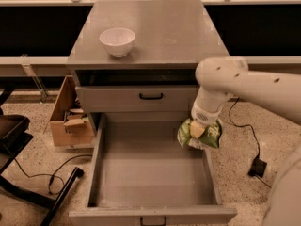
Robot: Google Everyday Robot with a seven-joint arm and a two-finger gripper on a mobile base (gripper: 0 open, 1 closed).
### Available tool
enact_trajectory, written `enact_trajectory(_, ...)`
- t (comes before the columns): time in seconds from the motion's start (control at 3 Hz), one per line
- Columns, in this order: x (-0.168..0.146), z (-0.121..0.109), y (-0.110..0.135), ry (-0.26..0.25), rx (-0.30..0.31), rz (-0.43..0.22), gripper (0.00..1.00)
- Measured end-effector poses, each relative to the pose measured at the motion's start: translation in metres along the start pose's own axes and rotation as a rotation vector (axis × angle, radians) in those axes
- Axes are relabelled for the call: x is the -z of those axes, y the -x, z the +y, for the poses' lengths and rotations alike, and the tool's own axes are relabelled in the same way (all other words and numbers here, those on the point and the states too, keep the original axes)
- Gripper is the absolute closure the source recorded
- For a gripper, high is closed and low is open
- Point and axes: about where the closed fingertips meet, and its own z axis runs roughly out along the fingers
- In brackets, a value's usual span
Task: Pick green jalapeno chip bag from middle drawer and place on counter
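Cardboard box (60, 126) on the floor at left, white bowl (117, 40) on the counter (174, 27), middle drawer (146, 173) pulled open below, gripper (198, 129) clamped on the green jalapeno chip bag (210, 136), held above the drawer's right wall.

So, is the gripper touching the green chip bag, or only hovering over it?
Touching. In the camera view the gripper is shut on the green jalapeno chip bag, which hangs from it over the right wall of the middle drawer.
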Motion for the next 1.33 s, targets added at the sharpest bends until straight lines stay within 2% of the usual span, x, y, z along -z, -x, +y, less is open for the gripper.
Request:
enact_trajectory(0.33,0.077,-0.030,-0.021,0.008,-0.085,-0.024,1.00)
enact_trajectory(0.67,0.144,-0.047,-0.034,0.024,-0.144,-0.054,1.00)
enact_trajectory(1.0,0.193,-0.053,-0.034,-0.018,-0.153,-0.093,1.00)
enact_trajectory(1.33,0.194,-0.054,-0.034,-0.020,-0.154,-0.094,1.00)
